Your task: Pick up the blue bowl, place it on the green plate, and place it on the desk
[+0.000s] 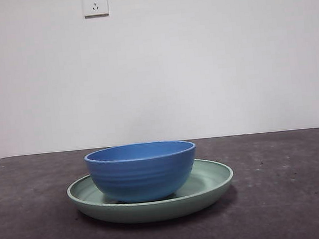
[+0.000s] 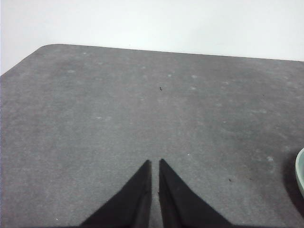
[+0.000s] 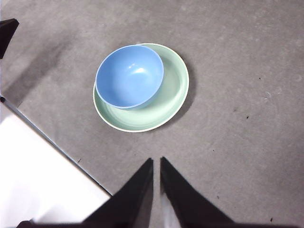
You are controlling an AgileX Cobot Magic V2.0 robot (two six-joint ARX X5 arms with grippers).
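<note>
Already the blue bowl (image 1: 142,171) sits off-centre in the green plate (image 1: 210,178), well ahead of the right gripper (image 3: 156,164)'s nearly closed, empty fingertips (image 3: 147,167), so a careless regrasp could tip it against the rim, while the left gripper (image 2: 155,165) waits likewise closed and empty.

A white wall socket (image 1: 95,3) sits high on the plain pale wall (image 1: 210,58) (its slots face forward).

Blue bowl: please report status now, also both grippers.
Left gripper shut, away over bare desk. Right gripper shut, hanging above. Blue bowl sits on green plate, off-centre. Nothing in the way.
</note>
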